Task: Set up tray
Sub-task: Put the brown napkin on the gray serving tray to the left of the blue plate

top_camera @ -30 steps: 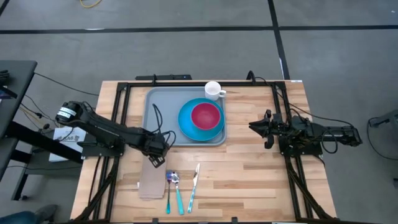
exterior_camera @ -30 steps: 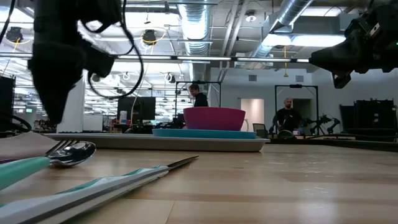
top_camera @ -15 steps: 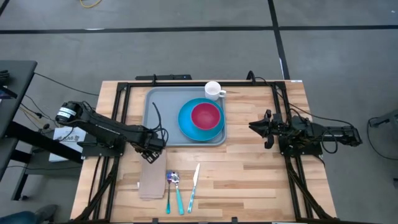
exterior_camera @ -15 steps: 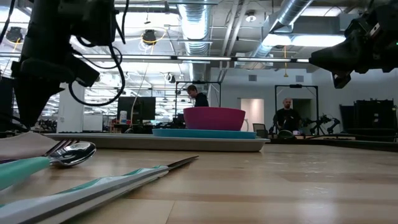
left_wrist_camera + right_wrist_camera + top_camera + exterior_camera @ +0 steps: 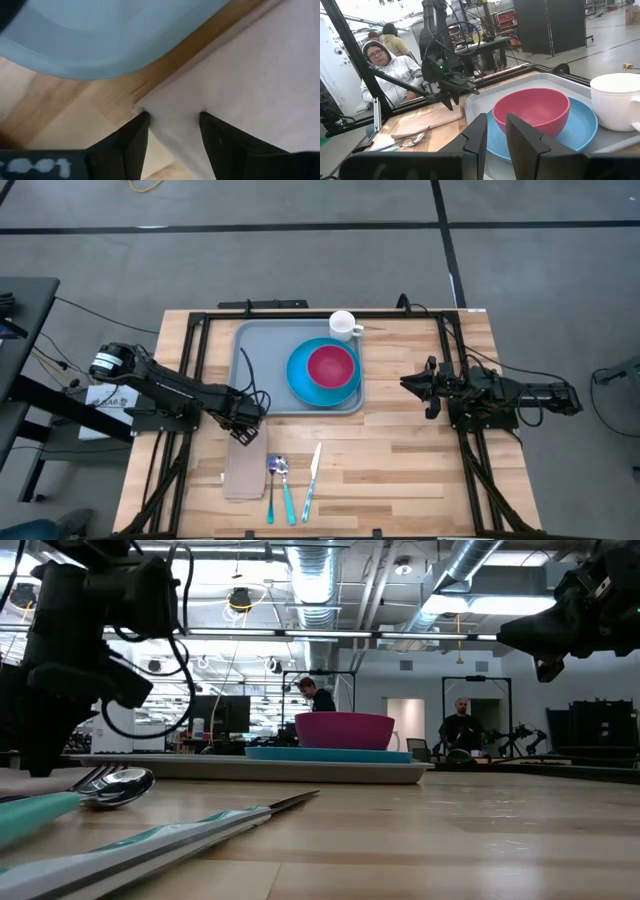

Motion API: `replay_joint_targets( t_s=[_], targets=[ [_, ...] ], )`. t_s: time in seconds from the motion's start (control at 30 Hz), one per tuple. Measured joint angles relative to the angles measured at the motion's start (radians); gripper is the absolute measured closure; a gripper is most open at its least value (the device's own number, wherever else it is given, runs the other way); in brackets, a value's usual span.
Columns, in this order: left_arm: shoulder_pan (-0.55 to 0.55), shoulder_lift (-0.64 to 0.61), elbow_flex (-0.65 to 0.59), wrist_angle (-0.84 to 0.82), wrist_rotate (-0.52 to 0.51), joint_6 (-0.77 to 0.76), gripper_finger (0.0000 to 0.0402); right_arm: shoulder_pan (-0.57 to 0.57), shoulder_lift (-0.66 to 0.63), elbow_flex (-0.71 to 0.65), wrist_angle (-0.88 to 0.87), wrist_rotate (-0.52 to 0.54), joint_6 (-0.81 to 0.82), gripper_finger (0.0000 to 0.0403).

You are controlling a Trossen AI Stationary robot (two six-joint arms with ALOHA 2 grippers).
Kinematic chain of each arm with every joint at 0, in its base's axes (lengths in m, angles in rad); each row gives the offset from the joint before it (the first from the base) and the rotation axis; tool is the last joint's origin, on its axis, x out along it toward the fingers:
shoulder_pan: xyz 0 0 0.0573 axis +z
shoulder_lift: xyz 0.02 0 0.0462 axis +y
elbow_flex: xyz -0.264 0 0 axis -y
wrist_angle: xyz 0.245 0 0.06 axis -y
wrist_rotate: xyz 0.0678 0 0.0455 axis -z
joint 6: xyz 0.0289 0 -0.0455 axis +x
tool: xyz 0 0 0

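Observation:
The light-grey tray (image 5: 258, 350) lies at the table's far middle. It carries a blue plate (image 5: 300, 385) with a pink bowl (image 5: 331, 366); the tray's corner (image 5: 100, 45) shows in the left wrist view. A tan napkin (image 5: 240, 472) lies flat on the wood near the tray's near-left corner. My left gripper (image 5: 246, 437) is open and points down at the napkin's far end (image 5: 172, 117). My right gripper (image 5: 404, 383) hovers right of the tray above the table, its fingers (image 5: 476, 135) a narrow gap apart. My left gripper comes from above, pointing down, with both open fingertips (image 5: 142, 120) at the napkin's far edge, next to its corner (image 5: 140, 107). The napkin lies flat on the table between them. Whether the tips press on it or stand just above it, I cannot tell.
A white mug (image 5: 343, 325) stands at the tray's far right corner. Two teal-handled utensils (image 5: 280, 485) and a knife (image 5: 311, 475) lie right of the napkin near the table's near edge. People (image 5: 385, 70) are beyond the table. Bare wood lies between the tray and my right arm.
My left gripper has moved a little toward the table's left edge and come down to the napkin's far end. Nothing else has moved.

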Motion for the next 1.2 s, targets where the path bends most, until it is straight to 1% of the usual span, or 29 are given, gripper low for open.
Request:
replay_joint_targets(
  t_s=[0.13,0.23,0.33,0.53,0.6,0.77,0.9,1.07,1.2],
  targets=[
    [0.0,-0.005,-0.025,0.038,0.005,-0.001,0.0233,0.0,0.0,0.0,0.0,0.0,0.0,0.0339],
    [0.0,-0.004,-0.031,0.052,0.007,0.0,0.0249,0.0,0.0,0.0,0.0,0.0,0.0,0.0339],
    [0.0,-0.004,-0.032,0.068,0.01,0.0,0.0284,0.0,0.0,0.0,0.0,0.0,0.0,0.0339],
    [-0.001,-0.003,-0.032,0.095,0.014,-0.006,0.0374,0.0,0.0,0.0,0.0,0.0,0.0,0.0339],
    [-0.001,-0.002,-0.033,0.097,0.014,-0.007,0.039,0.0,0.0,0.0,0.0,0.0,0.0,0.0339],
    [-0.001,-0.001,-0.015,0.091,-0.007,-0.008,0.039,0.0,0.0,0.0,0.0,0.0,0.0,0.0339],
    [0.001,0.004,0.033,0.044,-0.093,-0.011,0.0396,0.0,0.0,0.0,0.0,0.0,0.0,0.0339],
    [0.003,0.003,0.103,0.018,-0.139,0.02,0.0399,0.0,0.0,0.0,0.0,0.0,0.0,0.0339],
    [0.003,0.002,0.165,-0.036,-0.2,0.044,0.0399,0.0,0.0,0.0,0.0,0.0,0.0,0.0339]
  ],
)
